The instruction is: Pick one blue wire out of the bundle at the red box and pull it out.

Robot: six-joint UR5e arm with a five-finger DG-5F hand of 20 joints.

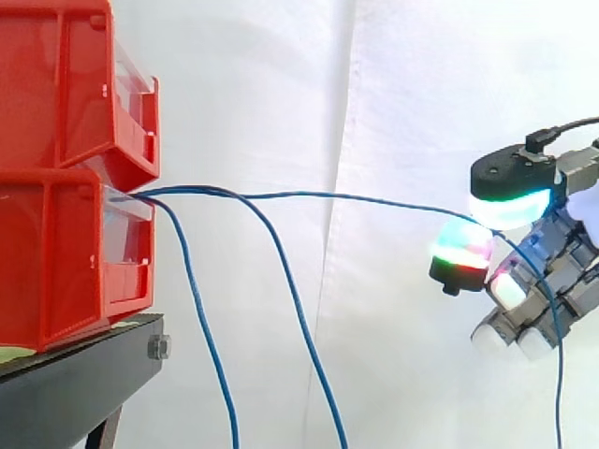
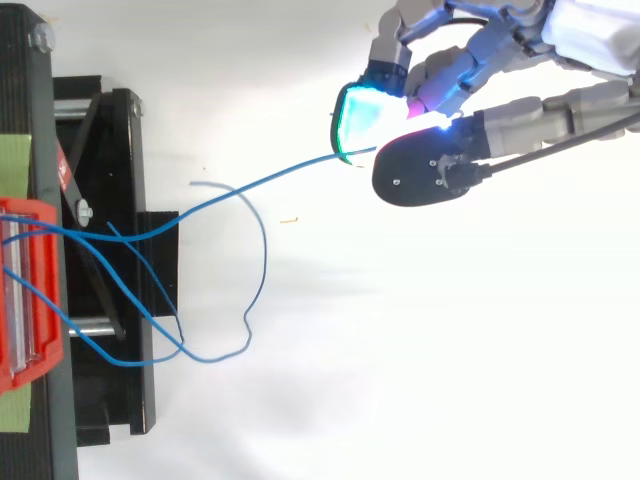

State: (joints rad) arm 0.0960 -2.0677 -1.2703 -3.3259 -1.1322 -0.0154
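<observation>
1. Side view: we see one taut blue wire (image 1: 374, 197) leave the lower red bin (image 1: 56, 262) and run nearly level to the hand (image 1: 547, 257). Two other wires (image 1: 201, 318) droop beside the black stand (image 1: 75, 374).
2. Top view: we see the slack wires curl into loose loops beyond the stand.
3. The hand pinches the taut wire between glowing pads (image 2: 360, 120), well apart from the bin.

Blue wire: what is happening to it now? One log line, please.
hand: pinching one blue wire | wire: stretched from lower red box to hand | other wires: hanging down from box
</observation>
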